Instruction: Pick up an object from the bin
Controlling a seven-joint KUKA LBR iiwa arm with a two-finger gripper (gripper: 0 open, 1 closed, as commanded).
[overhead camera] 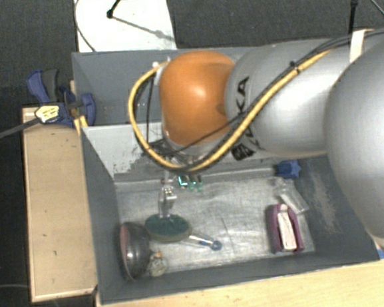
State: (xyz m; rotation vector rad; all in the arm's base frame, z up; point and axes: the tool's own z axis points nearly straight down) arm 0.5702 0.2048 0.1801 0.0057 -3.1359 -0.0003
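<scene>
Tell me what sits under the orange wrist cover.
The gripper hangs there, over a dark green round disc lying on the floor of the bin. The orange cover hides the bin's back part beneath it.

This is a robot test lab. A big silver robot arm [294, 100] with a yellow cable [133, 114] on it reaches over a grey metal bin [104, 224]. The ground [9, 52] around the bin is dark, maybe carpet.

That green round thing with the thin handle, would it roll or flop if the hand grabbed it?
The green disc looks flat, so it probably would not roll. Its thin handle looks stiff, yet gripped there the disc end might tilt down. It seems small, likely light.
</scene>
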